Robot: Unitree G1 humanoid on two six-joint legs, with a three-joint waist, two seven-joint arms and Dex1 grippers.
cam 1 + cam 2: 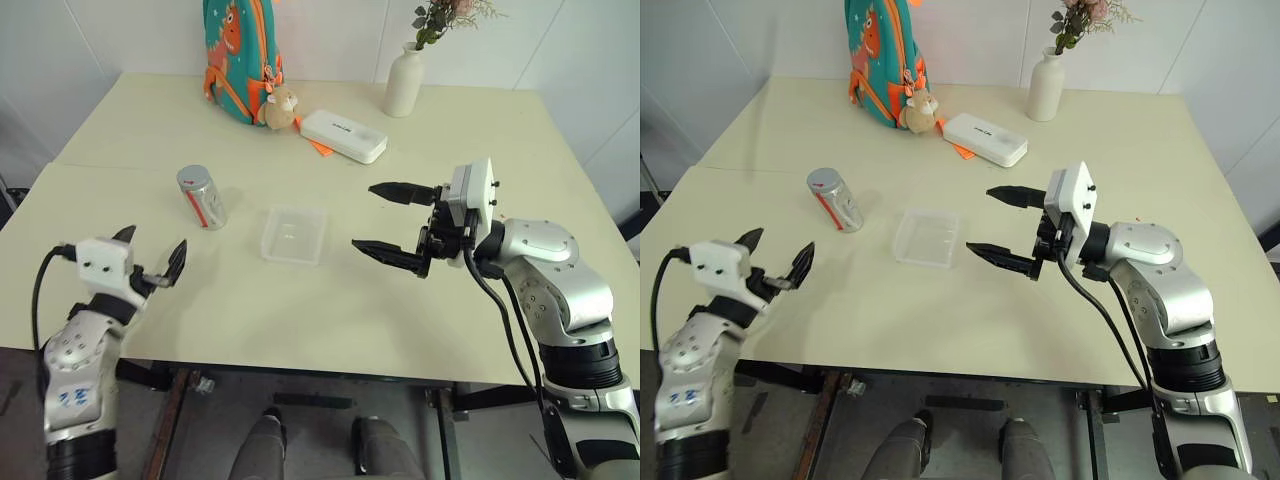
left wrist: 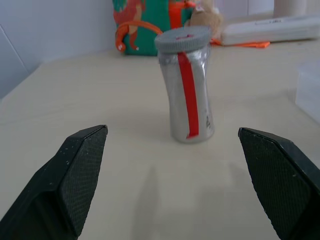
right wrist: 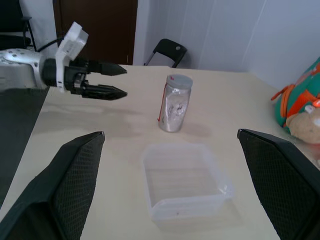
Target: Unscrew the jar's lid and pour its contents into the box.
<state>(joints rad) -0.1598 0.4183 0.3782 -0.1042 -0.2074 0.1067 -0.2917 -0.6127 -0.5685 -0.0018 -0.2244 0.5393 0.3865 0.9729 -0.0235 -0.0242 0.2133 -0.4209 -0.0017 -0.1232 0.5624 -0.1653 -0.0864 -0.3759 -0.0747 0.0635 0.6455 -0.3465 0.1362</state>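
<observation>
On the cream table (image 1: 330,300), seen from the head cameras, your jar (image 1: 203,197) stands upright with its lid (image 1: 192,178) screwed on, just left of the clear box (image 1: 294,234) and apart from it. Your left gripper (image 1: 150,258) hangs near the table's front edge, short of the jar, jaws wide and empty. Your right gripper (image 1: 392,222) sits to the right of the box, pointing across toward it, jaws also wide and empty. A backpack (image 1: 240,55), a white case (image 1: 343,135) and a vase (image 1: 403,85) stand well back and pose no obstruction.

From the left wrist view, the jar (image 2: 186,85) is framed between the two fingers (image 2: 75,185) but lies well ahead of them. It is tall, narrow and looks slightly waisted. Risk: if you close too high or off-centre, the jar is likely to tip or skid away.

From the right wrist view, the box (image 3: 184,178) lies directly ahead and the jar (image 3: 174,103) beyond it. Risk: if you reach for the lid along this line, your lower finger may push the light box out of place. The contents cannot be made out. Unscrewing with a weak left-hand hold would spin the whole jar.
</observation>
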